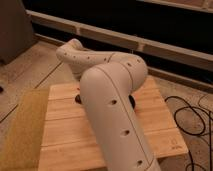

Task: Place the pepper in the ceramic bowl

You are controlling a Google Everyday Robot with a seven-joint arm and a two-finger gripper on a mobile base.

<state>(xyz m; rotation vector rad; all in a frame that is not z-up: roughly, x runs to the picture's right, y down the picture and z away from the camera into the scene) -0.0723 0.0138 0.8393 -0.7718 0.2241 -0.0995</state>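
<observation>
Gripper hidden behind bulky white perforated arm (112,107); fingers' state cannot be told. Round dark ceramic bowl (132,101) glimpsed at arm's 3 o'clock edge on pale wooden slatted bench (65,125). Pepper unseen. Black cables (192,117) at 3 o'clock; yellowish mat (20,130) at 9.

The robot's thick cream-white arm (112,107) with small round holes fills the middle of the camera view, rising from the bottom edge and bending left over the light wooden slatted counter (65,130). The tool is hidden behind the arm. A sliver of the round dark ceramic bowl (131,101) shows at the arm's right edge. Black cables (192,117) lie on the speckled floor to the right. A yellowish mat (22,127) borders the counter's left side.
</observation>
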